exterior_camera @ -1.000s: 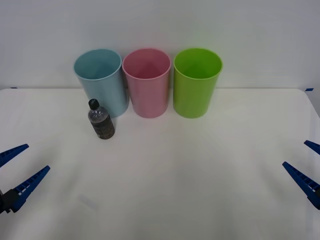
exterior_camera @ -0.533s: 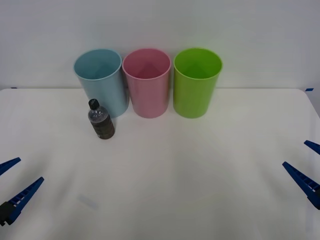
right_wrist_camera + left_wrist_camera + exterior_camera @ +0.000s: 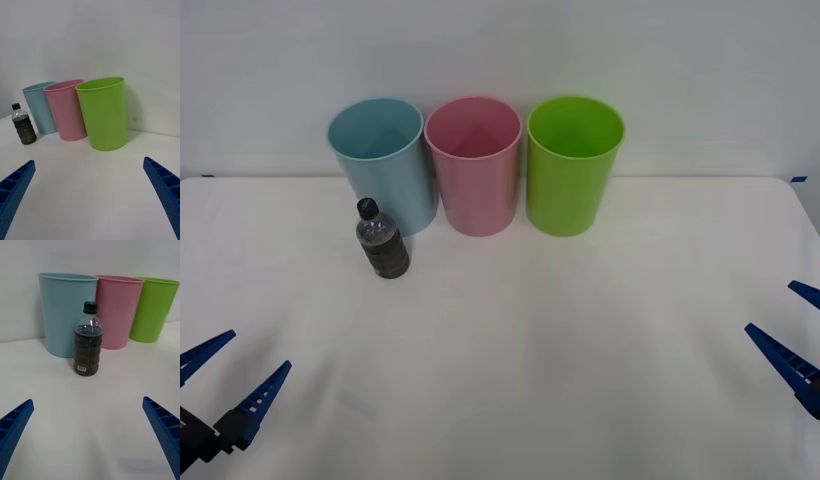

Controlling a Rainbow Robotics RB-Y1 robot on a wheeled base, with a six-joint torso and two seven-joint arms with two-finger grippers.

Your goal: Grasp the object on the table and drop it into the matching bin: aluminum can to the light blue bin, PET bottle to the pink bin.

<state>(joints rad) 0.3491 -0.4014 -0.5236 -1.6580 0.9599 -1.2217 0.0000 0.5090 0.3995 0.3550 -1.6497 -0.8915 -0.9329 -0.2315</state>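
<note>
The PET bottle [image 3: 383, 243] [image 3: 87, 348] [image 3: 23, 126], small and clear with a black cap and a dark lower body, stands upright on the white table [image 3: 560, 330], just in front of the light blue bin [image 3: 383, 160] [image 3: 65, 311]. The pink bin [image 3: 474, 163] [image 3: 118, 309] [image 3: 67, 110] stands right beside the blue one. My left gripper [image 3: 237, 372] [image 3: 87, 401] is open near the table's front left edge, well short of the bottle and facing it. At the far right edge my right gripper [image 3: 794, 326] [image 3: 88, 161] is open and holds nothing.
A bright green bin [image 3: 572, 162] [image 3: 105, 112] stands to the right of the pink one; all three line up against the white back wall. Bare tabletop stretches between the bins and both grippers.
My left gripper has dropped back toward the near edge and then shifted a little to the right, still open. The bottle, the bins and my right gripper have not moved.
</note>
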